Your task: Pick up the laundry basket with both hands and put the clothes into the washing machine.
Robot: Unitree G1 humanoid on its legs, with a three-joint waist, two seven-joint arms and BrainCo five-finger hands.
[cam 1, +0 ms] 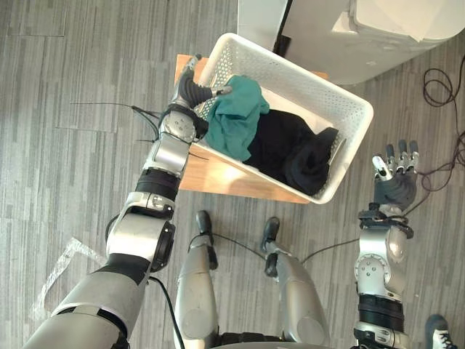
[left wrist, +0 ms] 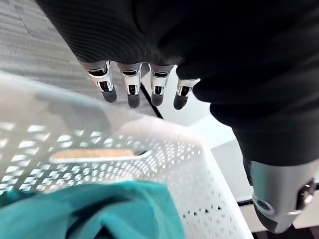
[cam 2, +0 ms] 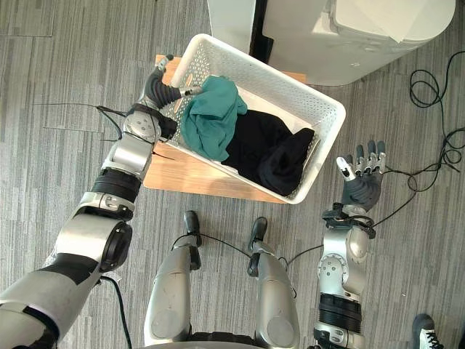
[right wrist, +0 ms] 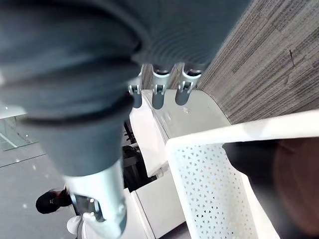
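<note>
A white perforated laundry basket (cam 1: 347, 109) sits at an angle on a low wooden table (cam 1: 218, 180). It holds a teal garment (cam 1: 236, 116) and a black garment (cam 1: 290, 149). My left hand (cam 1: 190, 91) is at the basket's left end. Its straight fingers (left wrist: 130, 92) reach past the rim on the outside and its thumb lies over the rim towards the teal cloth (left wrist: 99, 209). My right hand (cam 1: 394, 182) is open with its fingers spread, a short way off the basket's right end and touching nothing. The white washing machine (cam 1: 392, 36) stands behind the basket at the upper right.
A white cabinet (cam 1: 258, 18) stands beside the washing machine, close behind the basket's far rim. A person's shoe (cam 1: 439, 331) is on the floor at the lower right. A scrap of clear plastic (cam 1: 65, 262) lies on the grey floor at the left.
</note>
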